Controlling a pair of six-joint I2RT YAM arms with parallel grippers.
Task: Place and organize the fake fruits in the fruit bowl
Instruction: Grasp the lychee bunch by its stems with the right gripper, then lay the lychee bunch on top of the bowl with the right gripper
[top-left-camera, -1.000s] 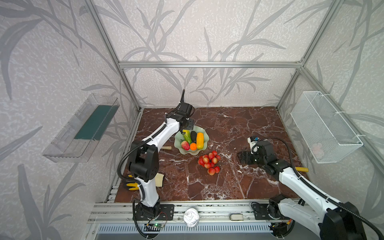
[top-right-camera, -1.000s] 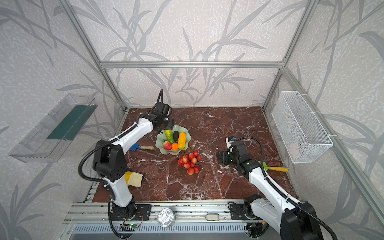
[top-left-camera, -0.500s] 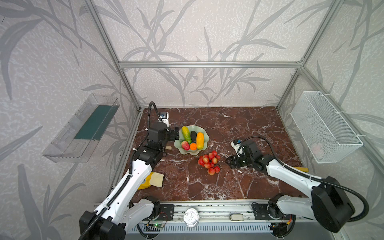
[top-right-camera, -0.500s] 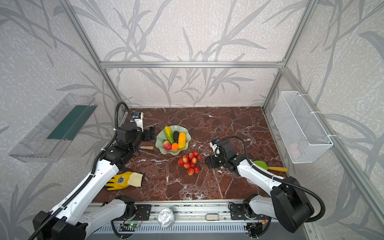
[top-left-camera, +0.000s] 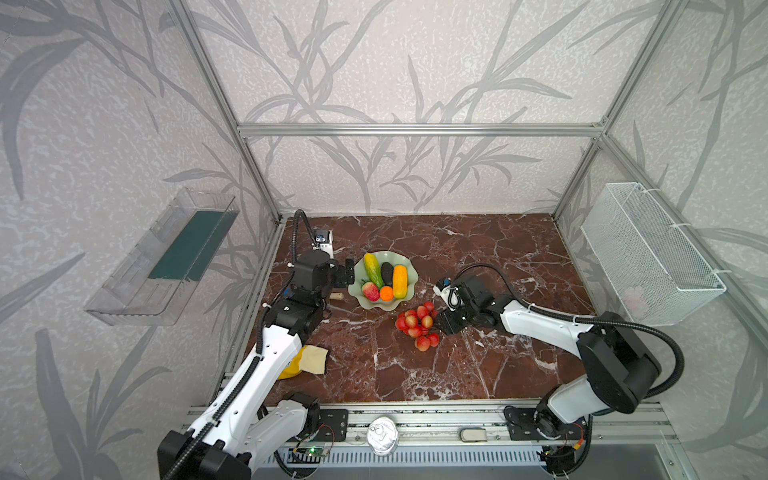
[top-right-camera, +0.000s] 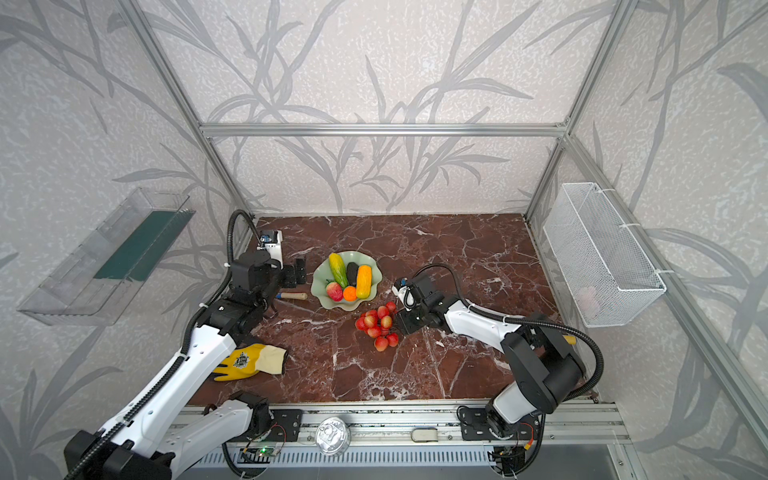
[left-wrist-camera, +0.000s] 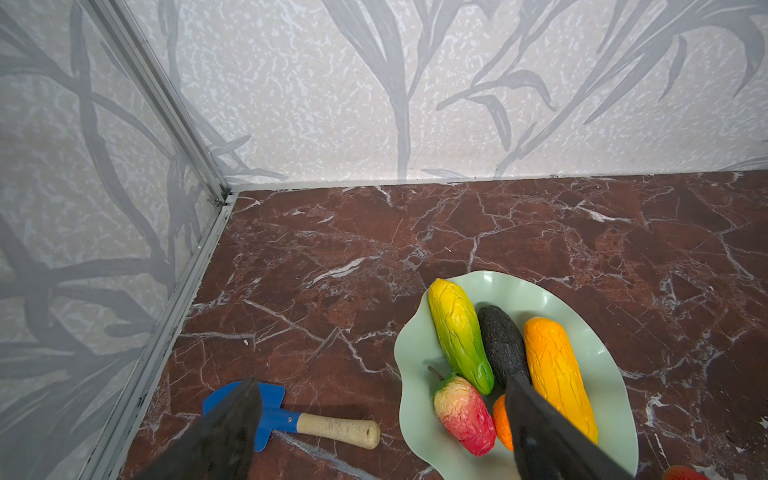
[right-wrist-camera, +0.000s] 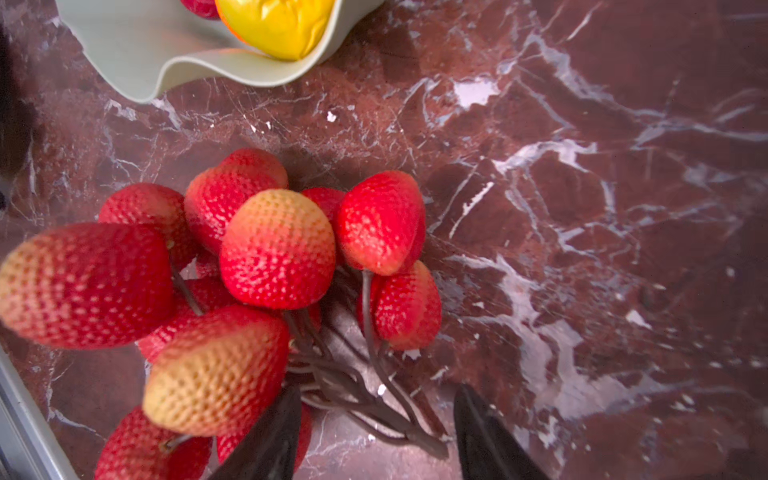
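Last piece to go, I reckon: the red berry bunch lies on the table just beside the bowl, five fruits already inside; right gripper straddles its stems, jaws half-wide, nothing pinched yet; left gripper wide and empty by the bowl; next up: squeeze the stems, lift, set it in.

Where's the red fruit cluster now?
In both top views the red fruit cluster lies on the table, centre, just in front of the fruit bowl; right claw at its stems.

Mint-green scalloped fruit bowl, five fake fruits inside — red cluster outside, just beside its rim
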